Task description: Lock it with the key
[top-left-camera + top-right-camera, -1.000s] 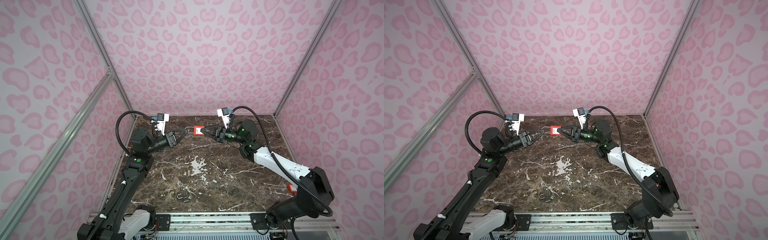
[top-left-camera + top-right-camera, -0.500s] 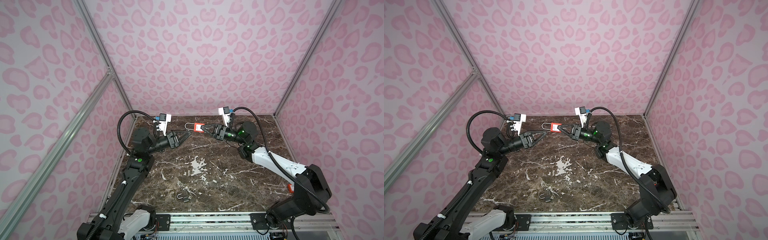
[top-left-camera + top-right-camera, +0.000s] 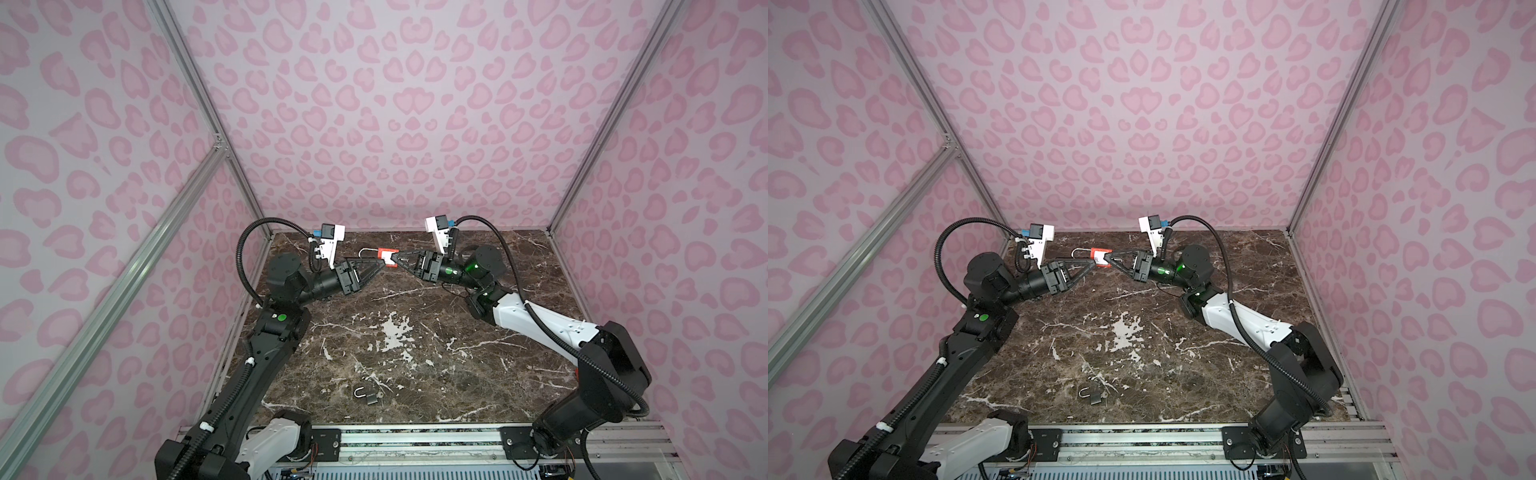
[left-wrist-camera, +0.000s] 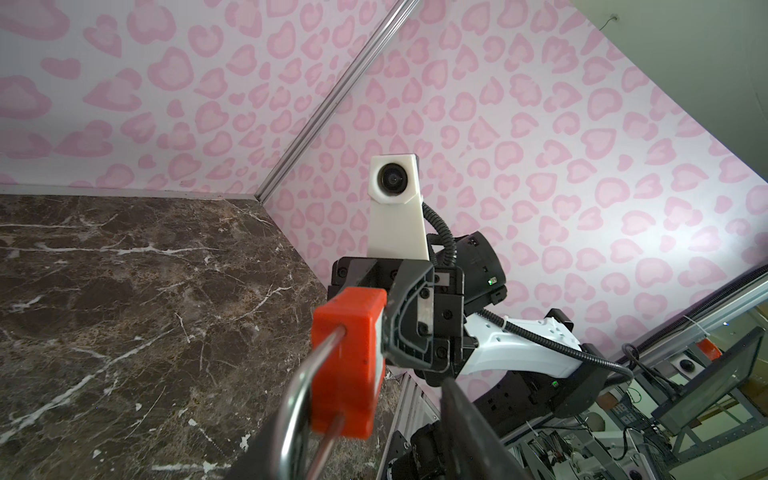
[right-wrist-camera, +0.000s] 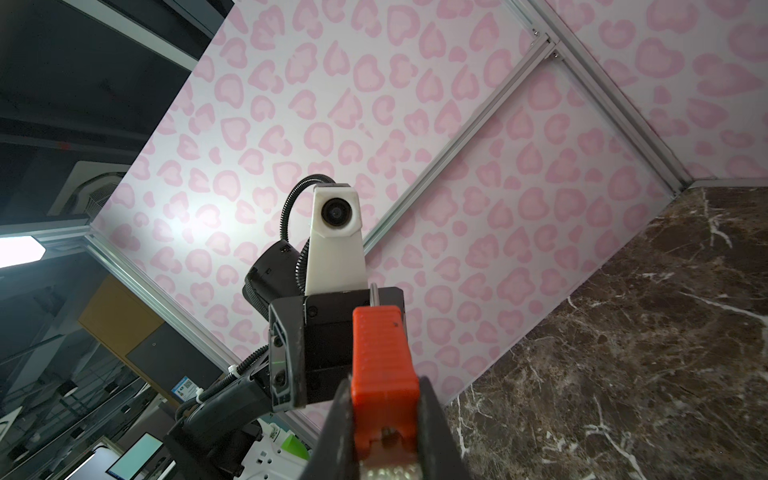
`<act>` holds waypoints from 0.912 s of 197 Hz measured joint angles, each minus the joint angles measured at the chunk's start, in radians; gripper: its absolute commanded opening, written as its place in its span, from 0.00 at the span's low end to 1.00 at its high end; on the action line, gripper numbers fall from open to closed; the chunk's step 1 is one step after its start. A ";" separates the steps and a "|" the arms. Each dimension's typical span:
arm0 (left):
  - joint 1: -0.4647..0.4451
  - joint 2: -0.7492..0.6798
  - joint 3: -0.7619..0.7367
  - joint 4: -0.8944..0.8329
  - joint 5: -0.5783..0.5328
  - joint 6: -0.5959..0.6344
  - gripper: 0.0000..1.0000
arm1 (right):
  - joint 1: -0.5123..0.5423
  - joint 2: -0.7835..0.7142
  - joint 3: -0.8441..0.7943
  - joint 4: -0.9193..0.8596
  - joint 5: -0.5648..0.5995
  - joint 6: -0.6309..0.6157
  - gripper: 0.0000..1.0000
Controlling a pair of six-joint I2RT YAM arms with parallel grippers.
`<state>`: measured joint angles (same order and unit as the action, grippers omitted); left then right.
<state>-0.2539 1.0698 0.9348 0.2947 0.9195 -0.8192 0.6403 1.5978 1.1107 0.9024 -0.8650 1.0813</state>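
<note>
Two black robot arms met above a dark marble worktop (image 3: 415, 316) inside pink heart-patterned walls; between them, raised clear of the surface near the middle of the back edge, hung a red padlock (image 3: 386, 254); the right gripper (image 3: 397, 259) was clamped on its body, a finger pressed to each side; the left gripper (image 3: 380, 266) had its jaws apart and gripped nothing, its fingers (image 4: 461, 419) flanking the steel shackle (image 4: 291, 407); both shackle legs seemed seated in the body, so the closing push looked done; a blurred silvery piece (image 5: 388, 461) showed at the lock's base in the right wrist view, possibly the key, though that could not be told; the step in hand appeared to be the handing of the padlock from the right gripper to the left; next, the left gripper would need to close on the padlock and hold it while the right opened and let go; a second, small padlock (image 3: 371, 397) lay near the front edge.
</note>
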 measured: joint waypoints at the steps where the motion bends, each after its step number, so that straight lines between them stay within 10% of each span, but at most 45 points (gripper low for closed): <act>1: 0.000 0.000 0.000 0.000 0.000 0.000 0.50 | 0.000 0.000 0.000 0.000 0.000 0.000 0.00; 34: -0.001 0.002 -0.004 0.021 0.000 -0.012 0.44 | 0.014 0.019 0.006 0.030 0.000 0.014 0.00; 77: 0.000 0.002 -0.008 0.024 -0.010 -0.021 0.10 | 0.019 0.023 0.006 0.066 -0.001 0.034 0.00; 109: -0.001 0.002 -0.011 0.036 -0.006 -0.022 0.04 | 0.019 0.023 0.006 0.070 0.001 0.033 0.52; 180: -0.001 -0.001 -0.012 0.036 -0.001 -0.022 0.04 | -0.044 0.031 -0.058 0.215 0.025 0.166 0.58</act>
<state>-0.2550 1.0691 0.9230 0.3305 0.9188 -0.8413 0.5961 1.6283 1.0523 1.1175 -0.8402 1.2476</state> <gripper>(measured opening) 0.224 0.587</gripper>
